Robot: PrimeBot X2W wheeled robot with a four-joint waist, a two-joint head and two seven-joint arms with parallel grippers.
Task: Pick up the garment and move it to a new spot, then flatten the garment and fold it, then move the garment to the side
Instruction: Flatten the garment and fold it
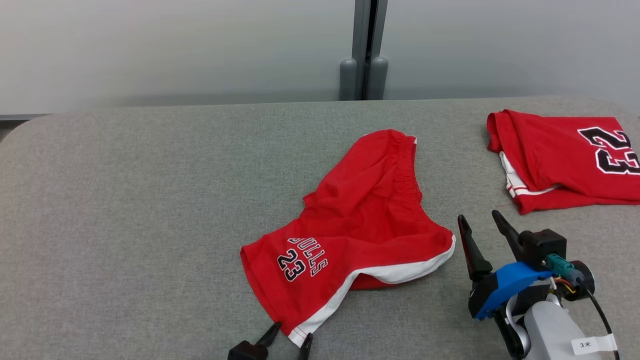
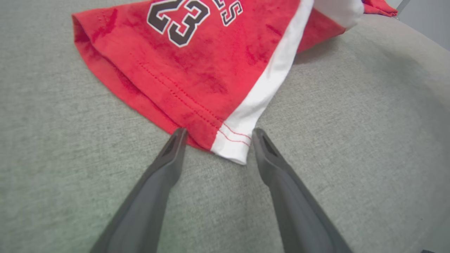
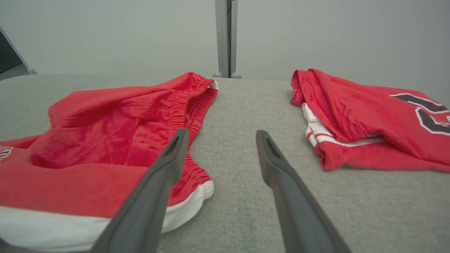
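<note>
Left gripper (image 1: 291,334) at the near hem corner of the shorts (image 1: 365,215) — jaws spread, nothing pinched yet.
The red-and-white corner lies between its fingertips on the grey tabletop (image 1: 150,210); best to go low and close on both layers before lifting. The right gripper (image 1: 478,216) hovers just beside the near end of the waistband — jaws spread too, empty. The shorts sit mid-tabletop, rumpled, reading "BULLS 23"; a folded jersey (image 1: 560,160) at far right shows "23".

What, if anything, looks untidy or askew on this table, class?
The red shorts lie rumpled mid-table, waistband bunched and legs skewed, unlike the folded red jersey at the right. The open left gripper sits at their hem corner.
</note>
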